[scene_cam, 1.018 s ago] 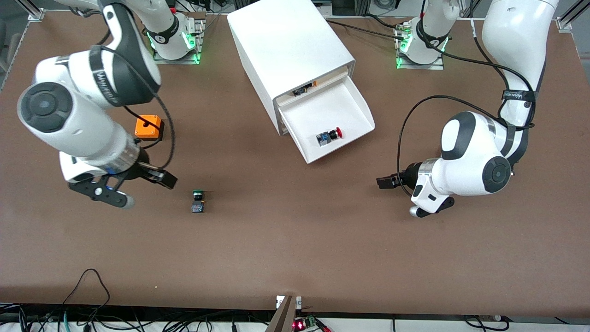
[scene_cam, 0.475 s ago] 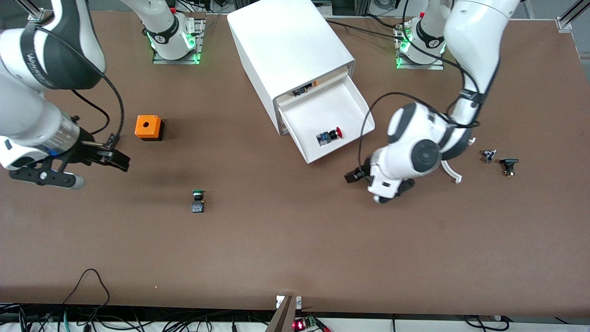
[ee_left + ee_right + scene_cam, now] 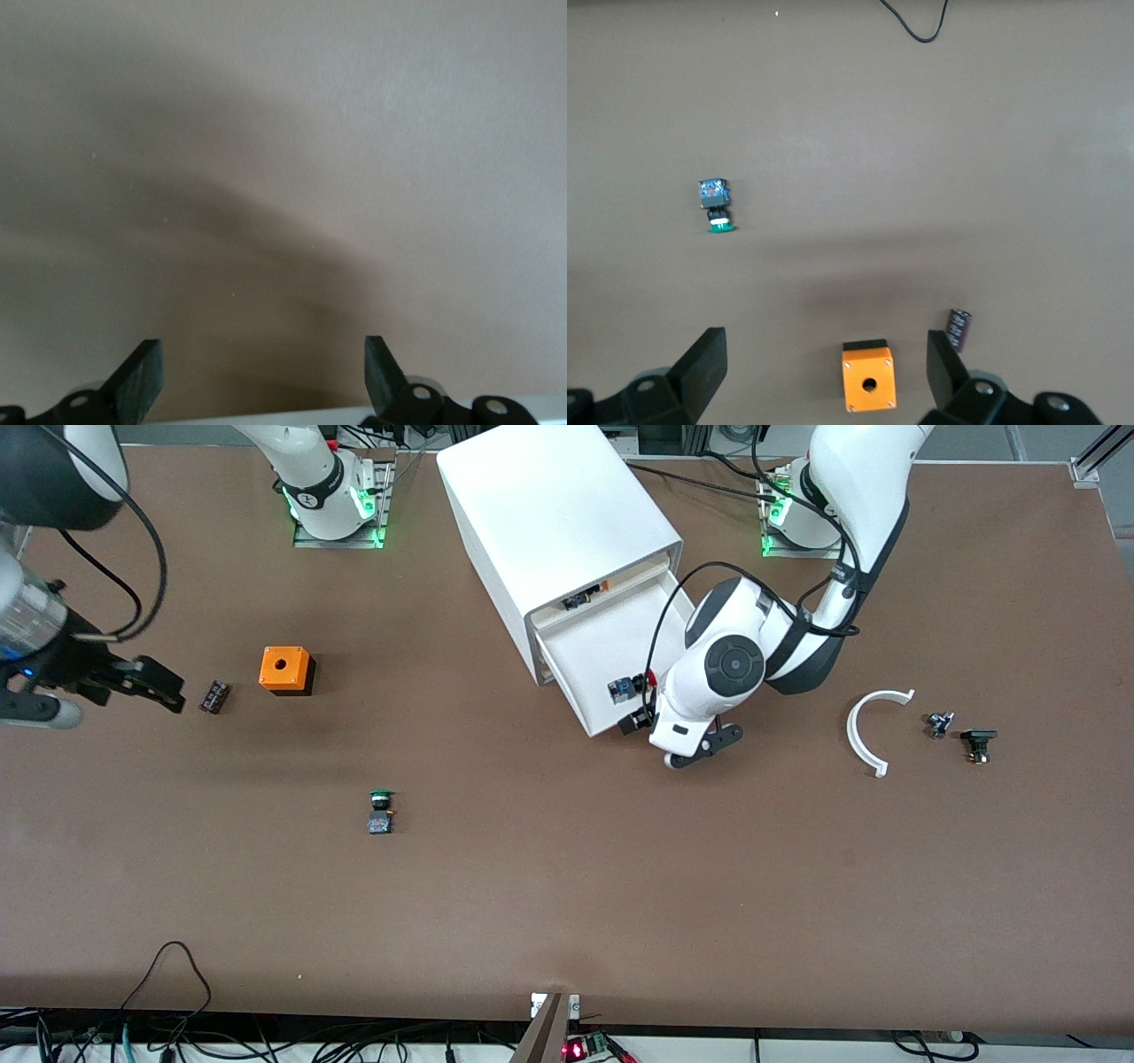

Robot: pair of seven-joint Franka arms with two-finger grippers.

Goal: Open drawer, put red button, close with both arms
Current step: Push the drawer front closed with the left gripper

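Two pincers, both spread with nothing between the fingers. Left pincer (image 3: 640, 721) sits at the front edge of the pulled-out drawer (image 3: 602, 646), low over the surface (image 3: 567, 903); the left wrist view shows its fingertips (image 3: 142, 376) wide apart, with only bare brown surface and a thin white edge along the frame's lower border. Right pincer (image 3: 146, 682) is up over the right arm's end of the surface, fingers (image 3: 704, 367) wide, above a small dark cylindrical part (image 3: 213, 696) and beside the orange box (image 3: 286, 670).

Red button (image 3: 631, 688) lies on its side in the open drawer, near the front wall, red cap partly hidden by the left arm's wrist. The drawer juts out of the white cabinet (image 3: 549, 514); the slot above it shows a black-and-orange piece (image 3: 586, 595).

Green button (image 3: 382, 812) lies on the surface, nearer the camera than the orange box. Toward the left arm's end: a white curved strip (image 3: 864, 731) and two small dark parts (image 3: 961, 731) just beside it.
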